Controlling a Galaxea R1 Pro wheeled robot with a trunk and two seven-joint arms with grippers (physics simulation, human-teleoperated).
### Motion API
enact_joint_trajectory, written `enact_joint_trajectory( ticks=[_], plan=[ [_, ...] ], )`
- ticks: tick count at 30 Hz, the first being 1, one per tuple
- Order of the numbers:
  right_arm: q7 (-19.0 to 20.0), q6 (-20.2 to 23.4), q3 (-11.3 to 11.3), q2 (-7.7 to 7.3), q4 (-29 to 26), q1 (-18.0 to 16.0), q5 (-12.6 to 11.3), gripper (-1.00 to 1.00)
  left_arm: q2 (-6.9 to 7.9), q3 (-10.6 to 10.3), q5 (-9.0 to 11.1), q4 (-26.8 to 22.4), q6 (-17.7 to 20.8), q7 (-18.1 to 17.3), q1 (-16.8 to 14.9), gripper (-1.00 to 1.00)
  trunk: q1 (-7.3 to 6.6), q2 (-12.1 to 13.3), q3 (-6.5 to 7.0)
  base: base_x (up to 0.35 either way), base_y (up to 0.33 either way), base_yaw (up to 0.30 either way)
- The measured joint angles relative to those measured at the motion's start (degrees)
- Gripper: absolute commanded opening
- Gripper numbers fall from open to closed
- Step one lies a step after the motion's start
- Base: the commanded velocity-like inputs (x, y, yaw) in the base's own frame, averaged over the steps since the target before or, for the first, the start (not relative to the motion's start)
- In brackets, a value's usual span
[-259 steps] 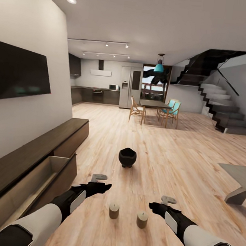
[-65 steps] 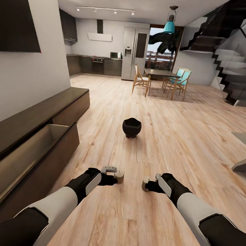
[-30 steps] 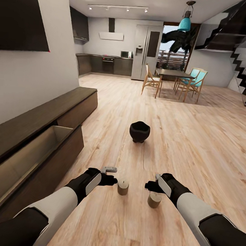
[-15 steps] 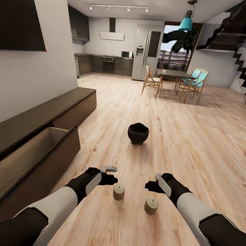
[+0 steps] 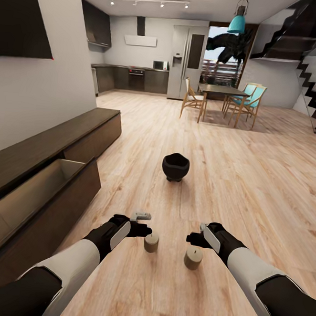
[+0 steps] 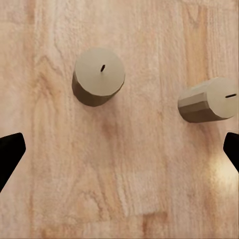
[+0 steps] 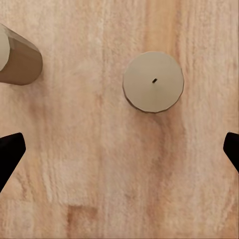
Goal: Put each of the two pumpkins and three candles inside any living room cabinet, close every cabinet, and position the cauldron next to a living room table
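Candles upright on wood floor (image 5: 251, 185): left candle (image 5: 151, 242) just below left gripper (image 5: 141, 223), right candle (image 5: 193, 258) below right gripper (image 5: 200, 233). Both grippers wide open, empty; fingertips (image 6: 10, 154) far apart in wrist views. Cauldron (image 5: 175, 166) on floor ahead, mid-room. Cabinet (image 5: 48, 153) along left wall, near drawer (image 5: 40, 191) pulled open.

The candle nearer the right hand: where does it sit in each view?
Head view: the candle stands on the floor just below the right hand.
Right wrist view: seen from above, wick visible.
Left wrist view: toward the edge.
Shared landmark: the other candle.
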Motion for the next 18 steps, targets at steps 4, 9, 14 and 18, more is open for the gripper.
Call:
enact_joint_trajectory(
  ticks=[4, 9, 14, 18],
  plan=[
    [0.03, 0.0, -0.12, -0.01, 0.0, 0.0, -0.02, 1.0, 0.0, -0.01, 0.08, -0.23, -0.01, -0.16, 0.0, 1.0, 0.1, -0.06, -1.03, 0.0, 0.0, -0.02],
    [0.03, 0.0, -0.19, -0.03, 0.0, 0.0, 0.02, 1.0, 0.0, -0.04, 0.15, -2.14, 0.04, -0.22, -0.02, 1.0, 0.23, -0.12, -2.15, 0.0, 0.0, -0.002],
    [0.1, 0.0, -0.16, -0.01, 0.0, 0.0, 0.05, 1.0, 0.0, -0.05, 0.18, -2.51, -0.01, -0.25, -0.02, 1.0, 0.36, -0.19, -3.26, 0.0, 0.0, 0.0],
    [0.15, 0.0, 0.08, 0.0, -0.01, 0.0, 0.06, 1.0, 0.0, -0.02, 0.63, -6.33, -0.01, -0.23, -0.01, 1.0, 0.46, -0.25, -4.15, 0.0, 0.0, 0.0]
  ],
)
